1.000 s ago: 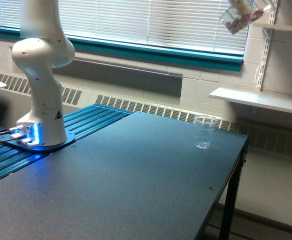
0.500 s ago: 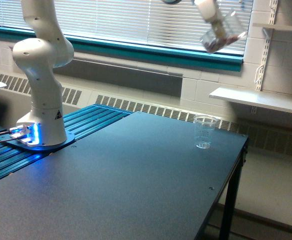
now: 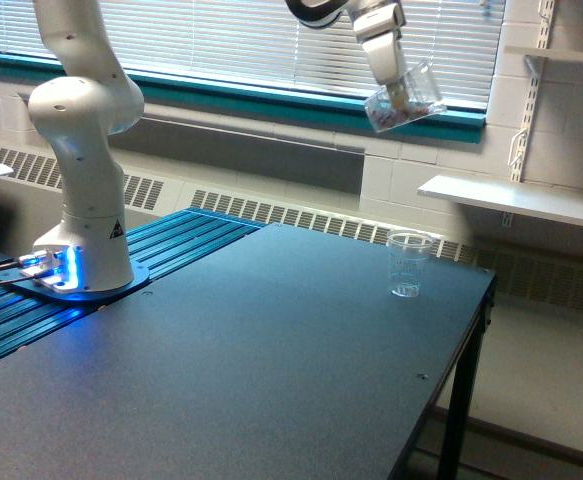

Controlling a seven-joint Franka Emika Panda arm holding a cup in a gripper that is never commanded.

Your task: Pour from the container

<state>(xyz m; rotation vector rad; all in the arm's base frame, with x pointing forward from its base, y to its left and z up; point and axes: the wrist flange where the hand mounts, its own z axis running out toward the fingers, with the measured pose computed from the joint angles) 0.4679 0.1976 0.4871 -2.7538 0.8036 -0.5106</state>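
While the arm reaches across the top of the exterior view, its gripper [image 3: 399,93] is clamped on the clear plastic cup [image 3: 407,100], holding it high in the air in front of the window blinds [image 3: 271,40]. The cup is tilted, its mouth turned toward the exterior view's right and slightly up, and some small brownish bits lie in its lower part — what they are cannot be told. It hangs well above the table [image 3: 251,370], touching nothing but the gripper.

Almost straight below it, a smaller clear cup with faint printed lines [image 3: 408,264] stands upright on the dark tabletop, near the far edge and not far from the corner on the exterior view's right. Between the two cups there is only open air. Beyond that corner the table ends, with one black leg [image 3: 458,400] dropping to the floor.

The robot's white base [image 3: 83,200] stands on a blue ribbed plate [image 3: 161,250] at the exterior view's left, well apart from the small cup — a wide stretch of bare tabletop lies between them. A white shelf [image 3: 516,200] juts from the wall at the right, beyond the table's edge.
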